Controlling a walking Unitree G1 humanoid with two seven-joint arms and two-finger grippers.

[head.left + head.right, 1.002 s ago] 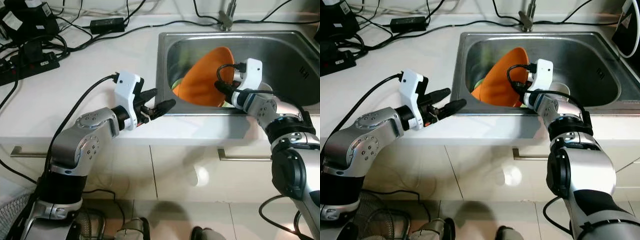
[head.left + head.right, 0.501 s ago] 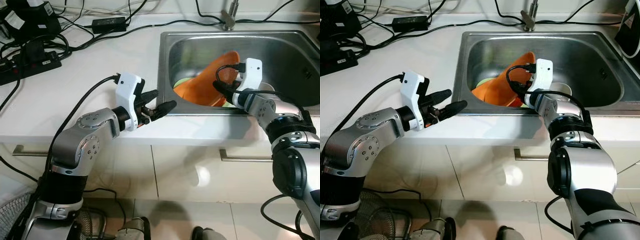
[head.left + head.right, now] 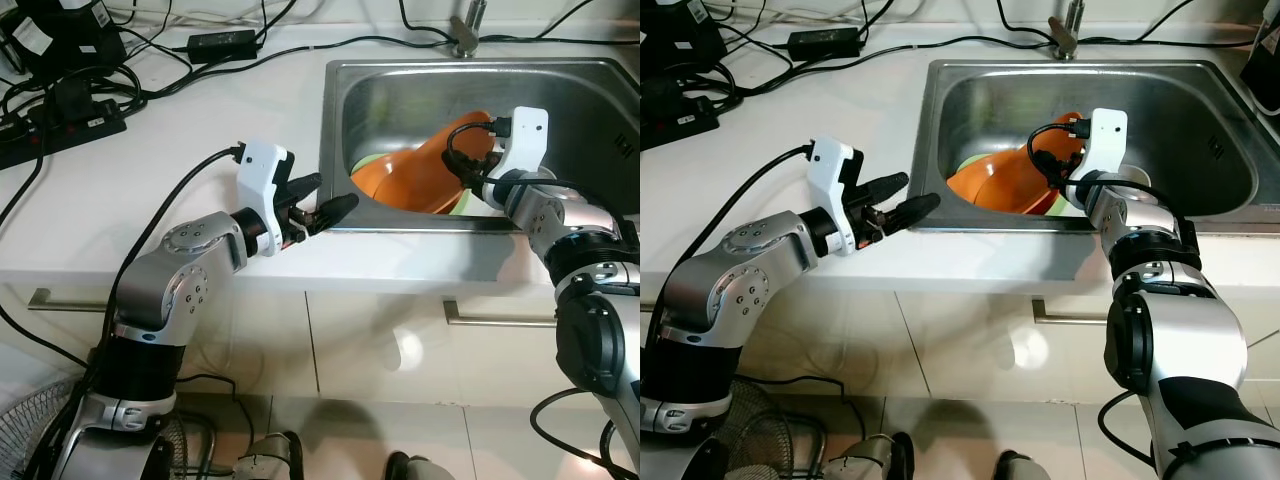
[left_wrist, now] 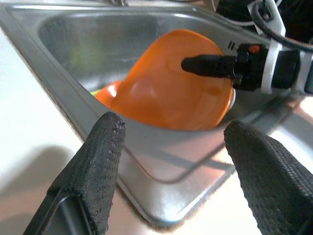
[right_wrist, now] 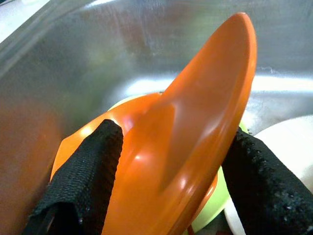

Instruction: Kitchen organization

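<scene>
- Head views: in the stainless steel sink [image 3: 590,75], the right gripper [image 3: 1060,170] straddles the tilted round orange plastic plate [image 3: 425,180]. The left gripper [image 3: 325,205] hovers over the white countertop [image 3: 150,160] at the sink's edge, fingers spread.
- Left wrist view: spread fingertips [image 4: 100,161] frame the plate.
- Right wrist view: fingers [image 5: 85,166] straddle the plate's rim, above a green dish [image 5: 212,205].

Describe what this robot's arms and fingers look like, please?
Both arms are silver metal with rounded, bolt-dotted joints. Each wrist carries a white block with a black cable looped in. The left gripper and right gripper each end in two long black fingers with textured pads.
</scene>
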